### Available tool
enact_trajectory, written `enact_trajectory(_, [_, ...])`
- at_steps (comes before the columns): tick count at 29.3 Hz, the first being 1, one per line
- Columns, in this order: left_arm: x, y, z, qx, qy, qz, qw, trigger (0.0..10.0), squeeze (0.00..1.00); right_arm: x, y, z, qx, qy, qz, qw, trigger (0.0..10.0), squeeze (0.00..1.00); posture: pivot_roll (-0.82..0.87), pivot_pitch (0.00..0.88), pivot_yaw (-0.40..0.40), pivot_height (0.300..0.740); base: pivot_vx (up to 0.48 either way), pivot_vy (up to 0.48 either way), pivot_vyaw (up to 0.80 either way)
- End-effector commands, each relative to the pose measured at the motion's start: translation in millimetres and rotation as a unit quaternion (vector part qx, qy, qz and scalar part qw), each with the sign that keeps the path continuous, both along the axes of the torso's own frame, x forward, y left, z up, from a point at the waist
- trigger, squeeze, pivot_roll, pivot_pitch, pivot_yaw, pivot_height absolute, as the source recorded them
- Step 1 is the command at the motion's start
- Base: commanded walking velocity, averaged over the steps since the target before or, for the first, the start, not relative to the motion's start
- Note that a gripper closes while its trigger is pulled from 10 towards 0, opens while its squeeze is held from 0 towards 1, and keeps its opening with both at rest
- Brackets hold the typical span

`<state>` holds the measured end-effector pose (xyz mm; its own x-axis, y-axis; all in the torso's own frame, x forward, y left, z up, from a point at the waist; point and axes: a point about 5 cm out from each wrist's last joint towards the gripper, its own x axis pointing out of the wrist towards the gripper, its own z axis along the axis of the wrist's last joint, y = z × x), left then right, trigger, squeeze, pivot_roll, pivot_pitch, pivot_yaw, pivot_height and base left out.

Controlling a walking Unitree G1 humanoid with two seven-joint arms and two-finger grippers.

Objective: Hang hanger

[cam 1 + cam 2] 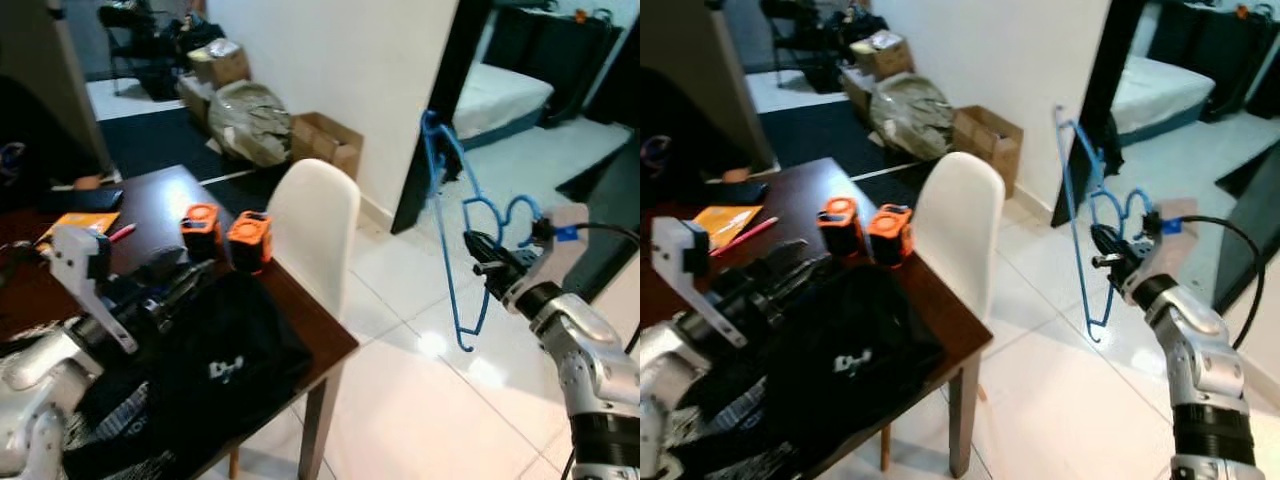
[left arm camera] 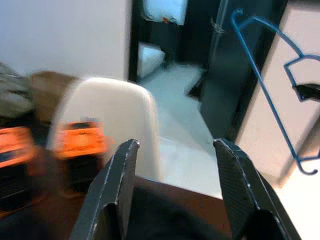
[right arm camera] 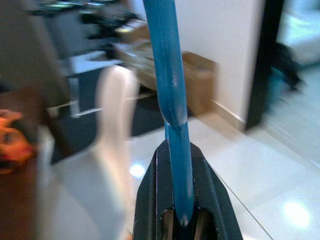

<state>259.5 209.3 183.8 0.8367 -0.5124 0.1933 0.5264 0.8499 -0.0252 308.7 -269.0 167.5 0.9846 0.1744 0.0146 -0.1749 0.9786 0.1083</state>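
Right tool [image 1: 478, 252] clamped tight on thin blue plastic hanger [image 1: 447, 215], hook above it. Left tool [image 2: 175, 190] spread wide, empty. Probably best to keep the hook upright while seeking a rail.

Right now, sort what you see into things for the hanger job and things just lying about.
For the job:
- blue hanger
- right claw, shut on the blue hanger

Lying about:
- white chair
- two orange-and-black packs on the dark table
- black bag
- cardboard box
- left claw, open, over the dark table
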Motion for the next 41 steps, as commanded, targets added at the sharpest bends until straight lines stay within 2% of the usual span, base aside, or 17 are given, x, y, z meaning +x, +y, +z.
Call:
enact_trajectory(1, [-1.8,-11.1,-7.8,0.020,0.016,0.006,1.000,10.0,0.00,-6.2,-5.7,-16.8,-0.006,0.028,-0.023,0.999,10.0,0.00,0.00,0.006,-0.022,0.740,0.000,0.000,0.00])
enact_trajectory(4, [-2.5,-9.0,-6.6,0.037,0.019,0.027,0.999,10.0,0.00,-8.1,-3.8,-23.1,-0.016,0.036,-0.025,0.999,10.0,0.00,0.01,0.013,-0.024,0.740,0.000,0.000,0.00])
enact_trajectory(6, [-2.3,1.2,-3.9,0.095,0.023,0.073,0.993,10.0,0.00,-8.9,0.0,-30.8,-0.031,0.047,-0.026,0.998,10.0,0.00,0.01,0.013,-0.024,0.740,0.000,0.000,0.00])
enact_trajectory(8, [-3.8,14.8,1.4,0.161,0.023,0.129,0.978,10.0,0.00,-6.5,4.4,-37.4,-0.043,0.059,-0.025,0.997,10.0,0.00,0.03,0.020,-0.031,0.740,0.000,0.000,0.00])
enact_trajectory(9, [-3.8,14.8,1.4,0.161,0.023,0.129,0.978,10.0,0.00,-6.5,4.4,-37.4,-0.043,0.059,-0.025,0.997,10.0,0.00,0.03,0.020,-0.031,0.740,0.000,0.000,0.00])
enact_trajectory(11, [-8.2,25.2,8.2,0.222,0.022,0.188,0.957,10.0,0.00,-5.0,7.8,-43.1,-0.041,0.070,-0.023,0.996,10.0,0.00,0.04,0.024,-0.032,0.740,0.000,0.000,0.00])
enact_trajectory(13, [-8.2,25.2,8.2,0.222,0.022,0.188,0.957,10.0,0.00,-5.0,7.8,-43.1,-0.041,0.070,-0.023,0.996,10.0,0.00,0.04,0.024,-0.032,0.740,0.000,0.000,0.00])
enact_trajectory(14, [-14.5,26.7,13.9,0.240,0.021,0.237,0.941,10.0,0.00,-5.0,10.4,-47.2,-0.043,0.078,-0.024,0.996,10.0,0.00,0.05,0.033,-0.038,0.740,0.000,0.000,0.00])
enact_trajectory(17, [-19.7,21.6,13.8,0.241,0.021,0.253,0.937,10.0,0.00,-5.0,11.8,-48.8,-0.047,0.082,-0.024,0.995,10.0,0.00,0.06,0.035,-0.041,0.740,0.000,0.000,0.00])
enact_trajectory(18, [-21.5,12.1,5.4,0.226,0.028,0.233,0.946,10.0,0.00,-4.1,12.5,-49.4,-0.050,0.083,-0.024,0.995,10.0,0.00,0.06,0.039,-0.050,0.740,0.000,0.000,0.00])
enact_trajectory(21, [-21.9,9.5,3.5,0.223,0.030,0.228,0.947,10.0,0.00,-3.8,12.8,-49.6,-0.051,0.083,-0.024,0.995,10.0,0.00,0.06,0.039,-0.050,0.740,0.000,0.000,0.00])
enact_trajectory(22, [-19.6,-0.1,-10.5,0.188,0.057,0.200,0.960,10.0,0.00,-1.7,14.4,-47.9,-0.061,0.081,-0.021,0.995,10.0,0.00,0.05,0.041,-0.046,0.740,0.000,0.000,0.00])
enact_trajectory(25, [-18.8,-10.8,-24.0,0.159,0.089,0.167,0.969,10.0,0.00,0.0,14.7,-45.7,-0.069,0.077,-0.019,0.994,10.0,0.00,0.05,0.041,-0.046,0.740,0.000,0.000,0.00])
enact_trajectory(28, [-18.4,-13.5,-29.6,0.151,0.105,0.158,0.970,10.0,0.00,0.6,14.5,-44.0,-0.069,0.074,-0.020,0.995,10.0,0.00,0.05,0.042,-0.040,0.740,0.000,0.000,0.00])
enact_trajectory(31, [-19.2,-9.8,-39.8,0.174,0.133,0.170,0.961,10.0,0.00,-0.2,11.1,-42.4,-0.070,0.071,-0.025,0.995,10.0,0.00,0.03,0.045,-0.034,0.740,0.000,0.000,0.00])
enact_trajectory(37, [-21.2,-1.3,-39.7,0.198,0.139,0.194,0.951,10.0,0.00,-2.1,4.9,-42.3,-0.072,0.072,-0.033,0.994,10.0,0.00,0.03,0.046,-0.036,0.740,0.000,0.000,0.00])
enact_trajectory(41, [-21.2,9.7,-38.5,0.252,0.124,0.216,0.935,10.0,0.00,-1.0,1.6,-40.9,-0.074,0.071,-0.036,0.994,10.0,0.00,0.03,0.045,-0.040,0.740,0.000,0.000,0.00])
